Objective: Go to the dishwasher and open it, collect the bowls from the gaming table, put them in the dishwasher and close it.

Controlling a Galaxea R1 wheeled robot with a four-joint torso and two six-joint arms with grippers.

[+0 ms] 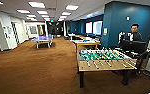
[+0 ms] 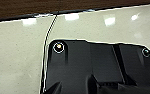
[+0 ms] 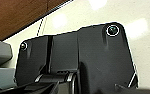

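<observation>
A wide room with brown carpet (image 1: 36, 67) opens ahead in the head view, lit by rows of ceiling panels (image 1: 36, 4). On the far left stand white walls and doors (image 1: 6, 31), and further in, well back on the carpet, sits a blue table-tennis table (image 1: 42, 39) on pale legs. Moving right, past the middle of the room, a long narrow table with a yellow edge runs away from the camera beside the teal wall (image 1: 131, 22); something coloured lies on its top, but whether any bowls are among it cannot be told from here. Nearer and to the right stands a foosball table (image 1: 104, 60) with a green field, rods across it and a wooden rim, on dark legs. Just behind its far right corner a person (image 1: 134, 35) stands at a dark control rig (image 1: 133, 47). In the left wrist view the robot's dark plate hangs over a pale glossy floor (image 2: 16, 57), with a thin dark seam running across it and a strip of brown carpet beyond its edge. The right wrist view has the same pale floor meeting brown carpet along a slanted line. Whether either gripper's fingers are apart or together cannot be told.
</observation>
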